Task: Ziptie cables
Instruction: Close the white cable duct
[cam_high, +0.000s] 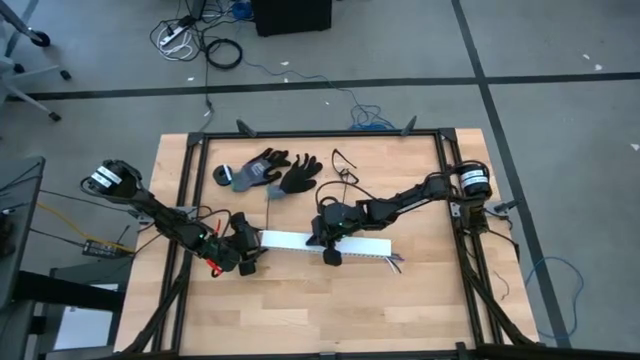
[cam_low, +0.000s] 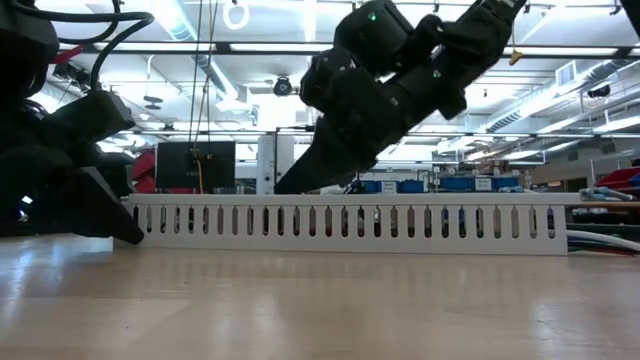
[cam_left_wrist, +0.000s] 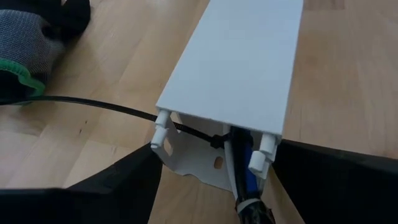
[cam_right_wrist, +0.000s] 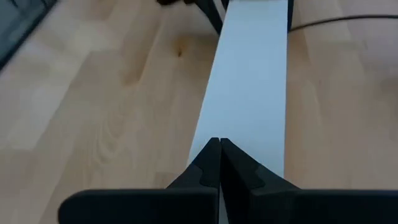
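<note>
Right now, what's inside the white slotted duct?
At the white duct's open end, blue and black cables and a thin black tie show; its lid hides the rest.

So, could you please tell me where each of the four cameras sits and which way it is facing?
High view: overhead, looking straight down; both arms, white slotted duct, gloves.
Low view: table height, looking level at the duct's slotted wall; both arms.
Left wrist view: looks into the duct's end, cables inside; left gripper open astride it.
Right wrist view: looks along the duct's lid; right gripper shut on top.
All four share the duct.
</note>
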